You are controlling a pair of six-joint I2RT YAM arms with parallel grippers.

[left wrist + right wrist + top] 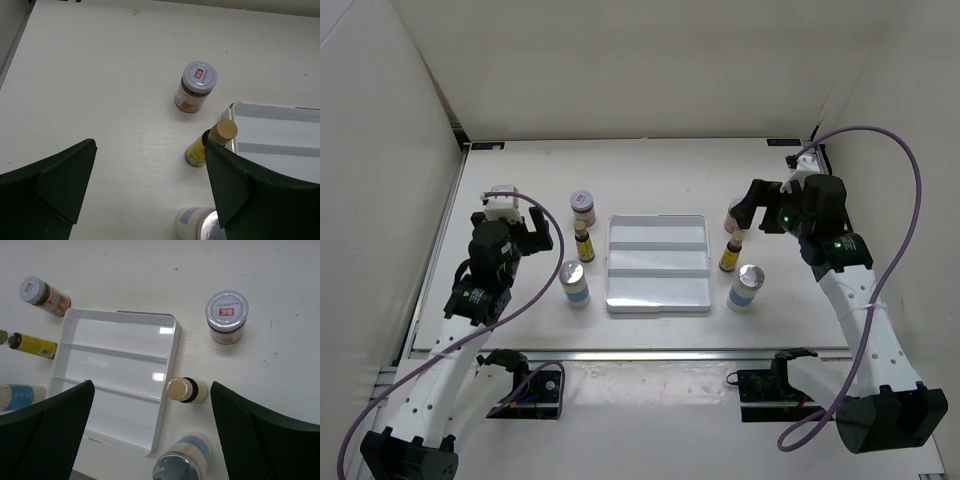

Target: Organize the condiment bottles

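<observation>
1. left gripper: jaws spread wide, nothing between them. hangs over bare table, left of the left bottle column.
2. right gripper: jaws also wide apart, nothing held. sits above the right bottle column. in the top view it hides part of the right squat jar.
3. white ridged tray: mid-table, three lanes running left-right, square to the table edges. all six bottles stand upright on the table outside it.
4. left column, far to near: left squat jar, left amber bottle, left silver-capped bottle. the jar is beyond the tray's far-left corner, apart from it. the amber one is just beside that corner. the silver-capped one is near the left rim with a small gap.
5. right column, far to near: right squat jar, right amber bottle, right silver-capped bottle. the amber one is near the tray's right rim, with a small gap. the jar is clear of the rim.
6. room:
   - bottles within each column are apart, but the gaps are narrow.
   - widest open strip is between the left column and the left wall.
   - an open band runs behind the tray up to the back wall.
   - the right arm stands over the strip right of the right column.
   - the tray's near rim is close to the metal rail at the table's near edge.
</observation>
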